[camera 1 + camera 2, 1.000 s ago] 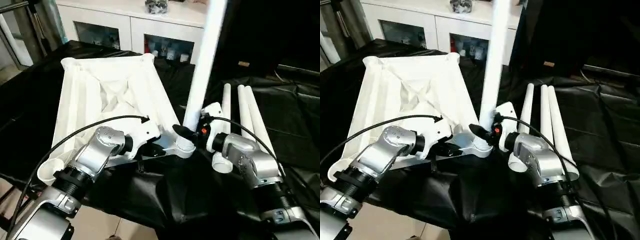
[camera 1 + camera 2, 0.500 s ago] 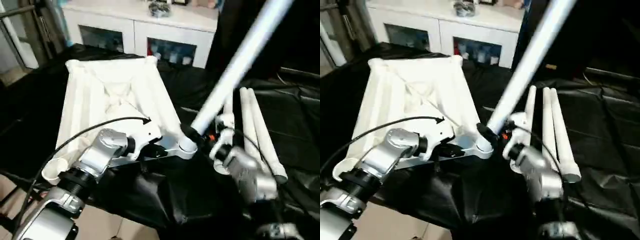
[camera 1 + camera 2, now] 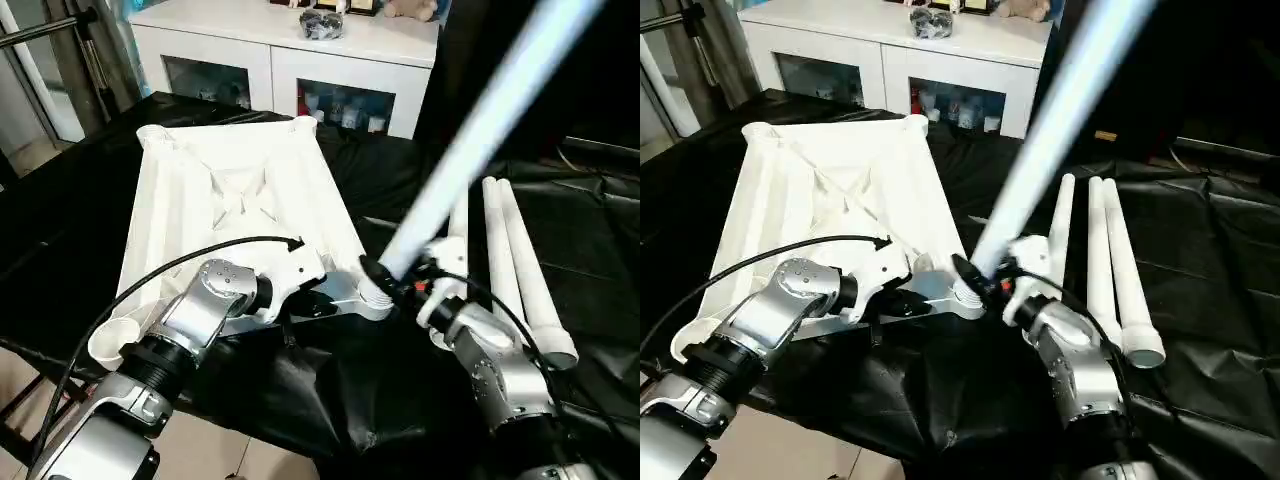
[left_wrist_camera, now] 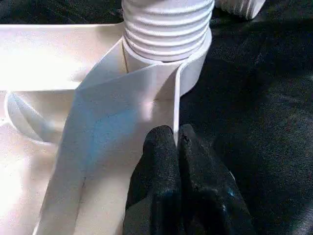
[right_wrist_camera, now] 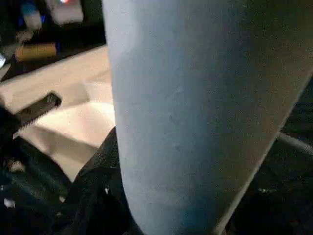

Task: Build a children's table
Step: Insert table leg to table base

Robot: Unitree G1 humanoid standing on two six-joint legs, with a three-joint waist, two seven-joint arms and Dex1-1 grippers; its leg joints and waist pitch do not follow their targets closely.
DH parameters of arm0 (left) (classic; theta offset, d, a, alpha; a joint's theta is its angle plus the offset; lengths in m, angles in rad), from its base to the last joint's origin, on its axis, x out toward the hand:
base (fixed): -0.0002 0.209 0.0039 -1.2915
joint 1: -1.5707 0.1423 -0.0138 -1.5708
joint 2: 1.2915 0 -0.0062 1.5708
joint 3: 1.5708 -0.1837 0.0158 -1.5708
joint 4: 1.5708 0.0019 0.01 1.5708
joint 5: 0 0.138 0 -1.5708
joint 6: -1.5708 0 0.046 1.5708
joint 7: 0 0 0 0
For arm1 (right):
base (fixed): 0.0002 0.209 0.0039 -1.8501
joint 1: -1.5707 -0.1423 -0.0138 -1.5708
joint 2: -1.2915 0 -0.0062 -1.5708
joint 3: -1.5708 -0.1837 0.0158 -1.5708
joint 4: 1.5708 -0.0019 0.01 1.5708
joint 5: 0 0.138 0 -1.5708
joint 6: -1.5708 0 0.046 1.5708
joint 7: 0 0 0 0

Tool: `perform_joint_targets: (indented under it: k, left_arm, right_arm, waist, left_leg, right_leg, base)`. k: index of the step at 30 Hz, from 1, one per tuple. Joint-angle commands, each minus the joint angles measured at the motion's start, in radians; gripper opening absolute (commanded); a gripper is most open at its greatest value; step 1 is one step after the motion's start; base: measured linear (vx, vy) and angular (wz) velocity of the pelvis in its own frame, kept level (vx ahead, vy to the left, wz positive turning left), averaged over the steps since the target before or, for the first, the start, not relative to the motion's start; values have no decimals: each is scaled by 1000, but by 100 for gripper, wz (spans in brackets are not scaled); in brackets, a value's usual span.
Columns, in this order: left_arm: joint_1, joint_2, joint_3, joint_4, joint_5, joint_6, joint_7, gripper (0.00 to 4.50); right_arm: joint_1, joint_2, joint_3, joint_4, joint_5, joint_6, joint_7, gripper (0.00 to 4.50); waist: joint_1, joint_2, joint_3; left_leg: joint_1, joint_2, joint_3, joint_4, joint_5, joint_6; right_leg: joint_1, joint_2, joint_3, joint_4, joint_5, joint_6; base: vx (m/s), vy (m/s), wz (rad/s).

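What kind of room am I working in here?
Probably an indoor lab or demo room, not a workshop: a work table draped in black cloth, a white cabinet with glass doors and small items behind it, and a metal stand at the side.

No readable text in my feeds

I am scanning every surface, and no lettering, label, brand mark or number is resolving: the small items behind the glass doors of the white cabinet (image 3: 300,70) are showing only as tiny blurred shapes, and the white tabletop (image 3: 235,200) is carrying no marking I can make out.
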Motion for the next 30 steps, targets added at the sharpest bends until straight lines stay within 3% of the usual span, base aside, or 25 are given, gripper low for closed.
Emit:
perform_joint_targets:
  k: [1,3,6,7,11,14,15,16,18,21,27,30]
  left_arm:
    - [-21,23,23,25,41,7,50,0]
    - [-15,24,22,16,39,8,48,0]
    - [-12,24,22,13,37,7,44,0]
    - [-8,25,21,9,34,5,38,0]
    - [8,33,16,-13,11,-27,-18,0]
    - [19,43,13,-32,-9,-69,-71,0]
    - [24,54,8,-50,-20,-69,-105,0]
    - [24,54,8,-50,-20,-69,-105,0]
    - [23,71,3,-60,-27,-95,-144,0]
    - [11,90,4,-54,-30,-123,-177,0]
    - [-8,110,17,-33,-17,-127,-175,0]
    - [-8,106,27,-15,-7,-134,-150,0]
  right_arm:
    - [40,-21,38,79,-59,68,14,193]
    - [33,-26,49,85,-60,67,30,193]
    - [29,-27,51,90,-57,64,38,193]
    - [21,-28,51,101,-52,64,49,193]
    - [-21,-29,45,151,-13,69,124,193]
    - [-43,-33,38,164,22,71,206,193]
    - [-54,-36,40,166,46,84,266,193]
    - [-54,-36,40,166,46,84,266,193]
    - [-61,-53,64,167,44,76,334,193]
    - [-67,-76,95,176,24,48,401,193]
    - [-51,-101,134,162,-22,-6,427,193]
    - [-52,-93,124,180,-47,-35,385,193]
  waist:
    - [-3,8,-36]
    - [-4,0,-37]
    - [-4,5,-37]
    - [-6,1,-38]
    - [-11,2,-38]
    - [-13,-1,-45]
    - [-12,-4,-48]
    - [-12,-4,-48]
    - [-8,-8,-53]
    - [-4,-5,-53]
    - [3,-1,-49]
    - [4,-2,-48]
  left_leg:
    - [6,22,-13,-88,-371,-27]
    - [5,24,-13,-89,-375,-23]
    - [5,25,-14,-91,-369,-21]
    - [3,25,-14,-91,-369,-20]
    - [1,26,-14,-93,-363,-14]
    - [-3,26,-12,-91,-311,-3]
    - [-3,27,-7,-87,-267,12]
    - [-3,27,-7,-87,-267,12]
    - [-4,25,-4,-82,-196,35]
    - [-1,25,0,-79,-149,53]
    - [4,29,-1,-85,-193,27]
    - [6,28,-2,-87,-221,10]
  right_leg:
    - [14,-64,34,-105,-393,-159]
    - [13,-65,34,-106,-402,-154]
    - [12,-66,35,-106,-389,-155]
    - [14,-65,34,-105,-380,-158]
    - [16,-66,33,-105,-359,-170]
    - [24,-65,33,-95,-256,-194]
    - [28,-65,33,-90,-180,-213]
    - [28,-65,33,-90,-180,-213]
    - [36,-64,30,-80,-72,-239]
    - [39,-64,27,-74,2,-262]
    - [36,-65,27,-80,-68,-255]
    - [36,-66,28,-84,-122,-240]
  base:
    - [0,0,0]
    - [0,0,0]
    - [0,0,0]
    - [0,0,0]
    - [0,0,0]
    - [0,0,0]
    - [0,0,0]
    - [0,0,0]
    - [0,0,0]
    - [0,0,0]
    - [0,0,0]
    - [0,0,0]
